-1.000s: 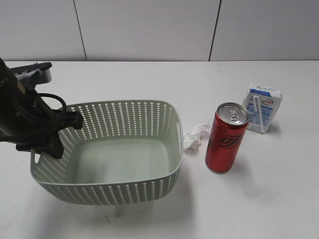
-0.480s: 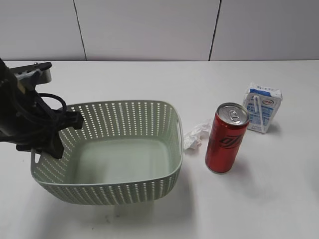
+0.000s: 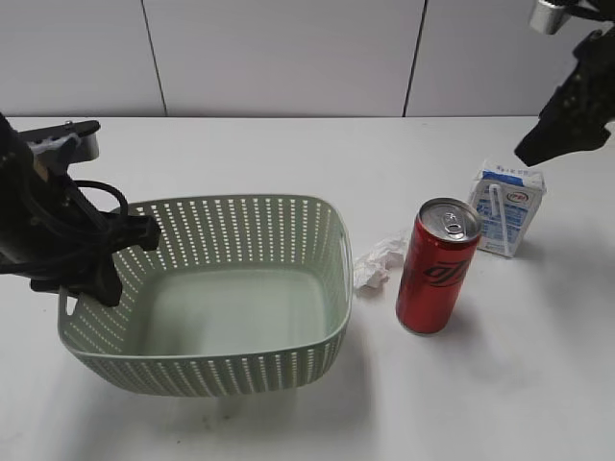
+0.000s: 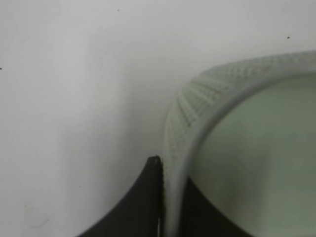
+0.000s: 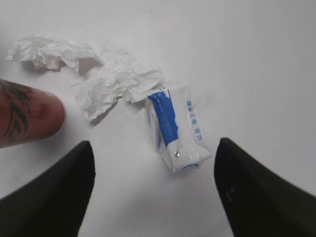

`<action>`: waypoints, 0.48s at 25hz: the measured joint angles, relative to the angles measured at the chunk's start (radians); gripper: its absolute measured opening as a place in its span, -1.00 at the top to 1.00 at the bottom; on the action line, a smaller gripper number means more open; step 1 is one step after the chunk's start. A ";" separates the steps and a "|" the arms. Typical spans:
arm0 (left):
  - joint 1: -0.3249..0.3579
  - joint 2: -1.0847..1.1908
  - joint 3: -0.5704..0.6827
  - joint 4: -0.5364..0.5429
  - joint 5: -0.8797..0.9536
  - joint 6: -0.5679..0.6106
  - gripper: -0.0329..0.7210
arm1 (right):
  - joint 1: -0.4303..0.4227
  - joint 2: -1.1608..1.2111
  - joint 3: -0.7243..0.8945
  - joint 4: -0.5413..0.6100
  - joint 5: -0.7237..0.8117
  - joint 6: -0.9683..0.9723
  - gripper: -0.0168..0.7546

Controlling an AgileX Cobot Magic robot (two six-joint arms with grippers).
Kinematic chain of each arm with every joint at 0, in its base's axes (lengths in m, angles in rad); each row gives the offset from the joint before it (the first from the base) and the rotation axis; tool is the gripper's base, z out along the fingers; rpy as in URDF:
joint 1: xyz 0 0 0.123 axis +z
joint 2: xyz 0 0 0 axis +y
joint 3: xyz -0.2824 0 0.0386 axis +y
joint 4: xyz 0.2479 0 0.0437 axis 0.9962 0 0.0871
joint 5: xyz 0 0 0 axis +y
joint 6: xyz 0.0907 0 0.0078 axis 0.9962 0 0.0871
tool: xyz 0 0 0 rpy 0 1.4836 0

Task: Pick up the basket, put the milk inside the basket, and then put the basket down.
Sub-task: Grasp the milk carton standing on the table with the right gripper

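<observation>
The pale green basket (image 3: 240, 288) is at the centre left, empty. My left gripper (image 3: 96, 279) is shut on its left rim; the left wrist view shows both black jaws (image 4: 170, 197) clamping the basket wall (image 4: 197, 103). The white and blue milk carton (image 3: 506, 206) stands on the table at the right. My right gripper (image 3: 543, 144) hangs above and just to the right of it. In the right wrist view the gripper (image 5: 154, 148) is open and empty, with the milk (image 5: 175, 128) between its jaws and below them.
A tall red can (image 3: 437, 264) stands left of the milk, between it and the basket; it also shows in the right wrist view (image 5: 24, 116). Crumpled white tissue (image 3: 378, 261) lies beside the can and shows in the right wrist view (image 5: 113, 84). The table is white.
My right arm has come into the exterior view at the top right, above the milk. The left gripper and the basket have barely moved.
</observation>
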 joint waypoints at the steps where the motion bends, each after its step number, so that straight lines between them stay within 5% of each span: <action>1: 0.000 0.000 0.000 0.000 0.000 0.000 0.92 | 0.000 0.036 -0.021 0.005 0.016 -0.018 -0.57; 12: 0.000 0.000 0.000 0.016 -0.009 0.000 0.92 | 0.000 0.190 -0.059 -0.020 -0.088 -0.244 -0.57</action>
